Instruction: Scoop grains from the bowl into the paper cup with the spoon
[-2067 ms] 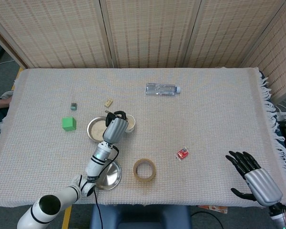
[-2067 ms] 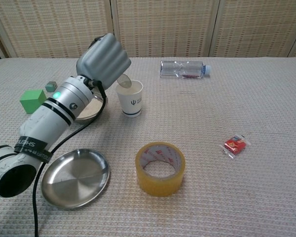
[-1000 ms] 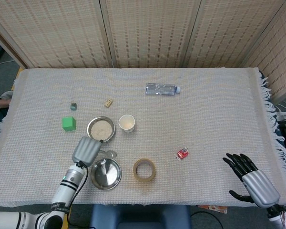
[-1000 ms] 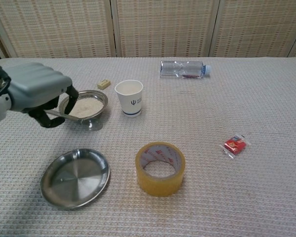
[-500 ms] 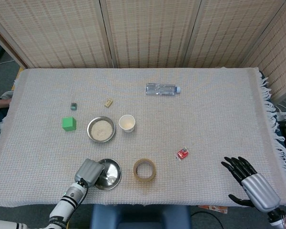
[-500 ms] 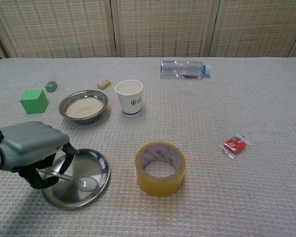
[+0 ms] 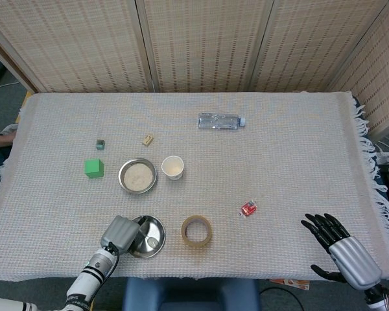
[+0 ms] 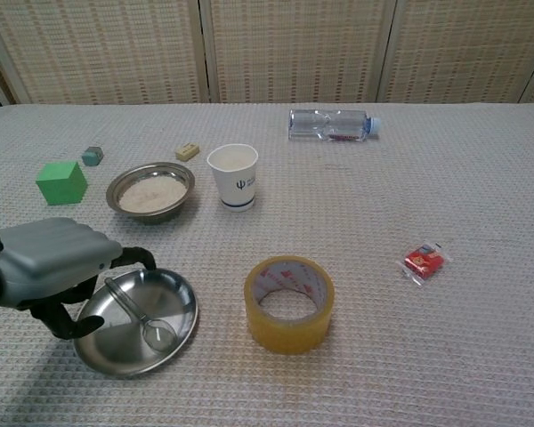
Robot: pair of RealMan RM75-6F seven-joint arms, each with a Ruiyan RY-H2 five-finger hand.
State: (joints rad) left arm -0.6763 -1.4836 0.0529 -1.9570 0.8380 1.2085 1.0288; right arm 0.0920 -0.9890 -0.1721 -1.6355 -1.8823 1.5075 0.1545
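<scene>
The steel bowl of grains [image 8: 151, 190] [image 7: 137, 175] stands left of centre, with the white paper cup [image 8: 232, 176] [image 7: 172, 167] upright just to its right. The clear plastic spoon [image 8: 142, 316] lies in the empty steel plate [image 8: 185, 298] [image 7: 157, 228] near the front edge, scoop end toward the plate's middle. My left hand [image 8: 49, 265] [image 7: 118, 232] hovers at the plate's left rim, fingers parted, with the spoon's handle end just beside it and no grip showing. My right hand [image 7: 342, 248] hangs at the table's front right corner, fingers spread and empty.
A roll of tape [image 8: 288, 304] sits right of the plate. A red packet [image 8: 425, 262] lies further right, and a water bottle [image 8: 331, 124] lies at the back. A green cube [image 8: 60, 181] and a small teal block are left of the bowl, and a small yellow block is behind it.
The left hand carried the spoon from the cup back past the bowl to the steel plate. Its fingers have now parted and the spoon lies in the plate. The right hand drifted slightly toward the edge.
</scene>
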